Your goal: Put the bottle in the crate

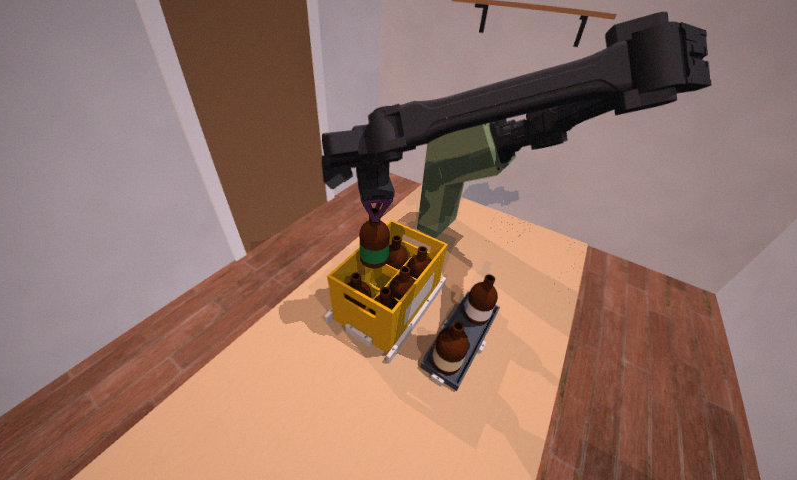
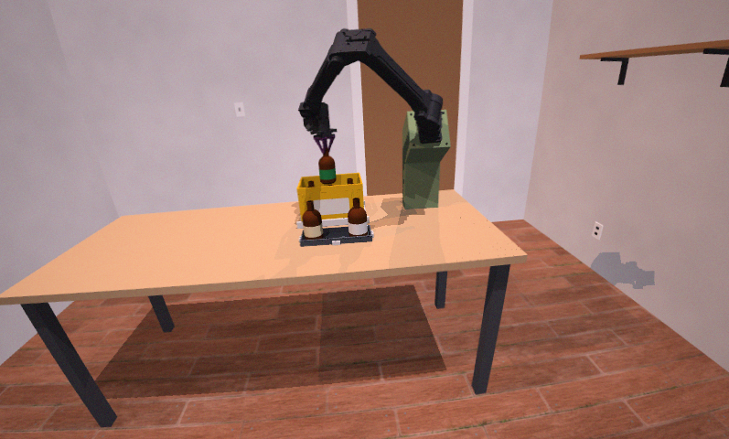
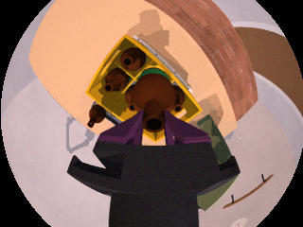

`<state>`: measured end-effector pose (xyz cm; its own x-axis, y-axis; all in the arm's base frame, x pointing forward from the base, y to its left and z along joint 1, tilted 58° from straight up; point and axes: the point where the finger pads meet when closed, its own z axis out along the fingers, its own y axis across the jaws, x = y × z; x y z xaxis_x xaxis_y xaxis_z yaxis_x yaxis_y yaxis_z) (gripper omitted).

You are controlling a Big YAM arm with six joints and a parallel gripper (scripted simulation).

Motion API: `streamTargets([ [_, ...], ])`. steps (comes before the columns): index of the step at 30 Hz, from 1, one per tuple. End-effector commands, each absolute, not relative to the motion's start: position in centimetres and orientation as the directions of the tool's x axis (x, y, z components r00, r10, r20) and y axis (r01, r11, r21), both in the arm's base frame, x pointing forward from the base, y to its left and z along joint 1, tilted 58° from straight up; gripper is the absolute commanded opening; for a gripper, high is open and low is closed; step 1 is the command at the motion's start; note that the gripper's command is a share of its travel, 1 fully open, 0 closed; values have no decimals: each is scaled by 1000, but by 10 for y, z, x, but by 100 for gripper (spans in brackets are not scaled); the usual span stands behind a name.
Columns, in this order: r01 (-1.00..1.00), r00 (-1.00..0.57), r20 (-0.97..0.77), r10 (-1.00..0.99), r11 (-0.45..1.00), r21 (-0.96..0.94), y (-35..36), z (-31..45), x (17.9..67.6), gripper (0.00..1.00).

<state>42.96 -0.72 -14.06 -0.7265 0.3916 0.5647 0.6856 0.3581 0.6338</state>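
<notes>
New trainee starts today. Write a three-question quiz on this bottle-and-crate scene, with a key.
1. True or false: the gripper holds the green-banded bottle by its neck.
2. How many bottles stand on the dark tray? A) one B) two C) three
3. Fill in: the held bottle hangs upright above the yellow ____.

Key: 1 true; 2 B, the pale-labelled bottles and; 3 crate. In the exterior view the bottle's lower part sits about level with the crate's rim.
</notes>
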Motion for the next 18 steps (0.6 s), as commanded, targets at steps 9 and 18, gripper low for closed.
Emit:
streamTargets([
  [9, 707, -705, 584, 401, 340, 620, -8, -145, 425, 0],
  [18, 707, -705, 584, 401, 340, 620, -8, -145, 425, 0],
])
